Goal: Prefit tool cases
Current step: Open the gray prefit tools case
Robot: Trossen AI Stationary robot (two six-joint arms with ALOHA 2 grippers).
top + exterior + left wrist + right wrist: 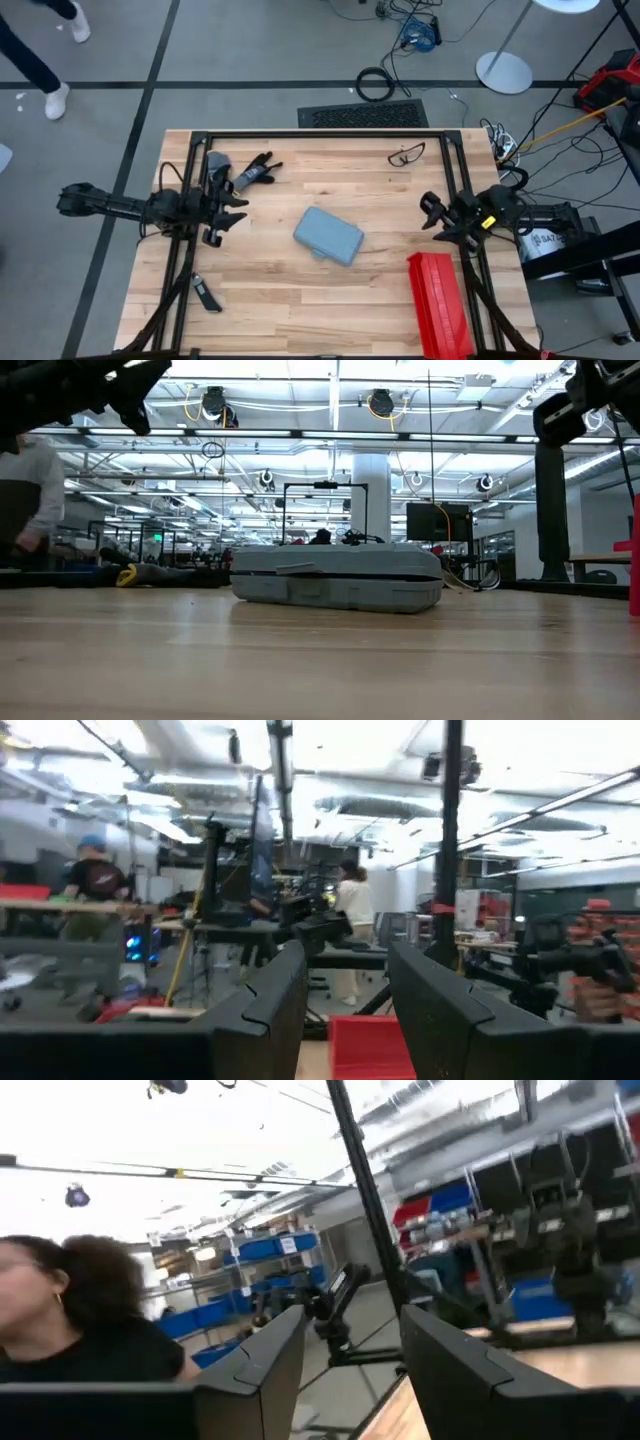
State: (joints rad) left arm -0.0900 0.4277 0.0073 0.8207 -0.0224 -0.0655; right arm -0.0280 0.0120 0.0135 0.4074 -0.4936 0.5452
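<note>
Left hand (222, 212) is raised at the left side, its fingers (275, 1005) parted with nothing between them. Right hand (432, 218) is raised at the right side, its fingers (262, 1370) likewise apart and unloaded. Both wrists point roughly level.

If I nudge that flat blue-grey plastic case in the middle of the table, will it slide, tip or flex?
The flat blue-grey plastic case with rounded corners lies closed and low on the wooden table, so it should slide rather than tip. Its moulded shell looks rigid, so flexing is unlikely. Pushed near a corner, it will probably pivot. Both end effectors are clear of it.
</note>
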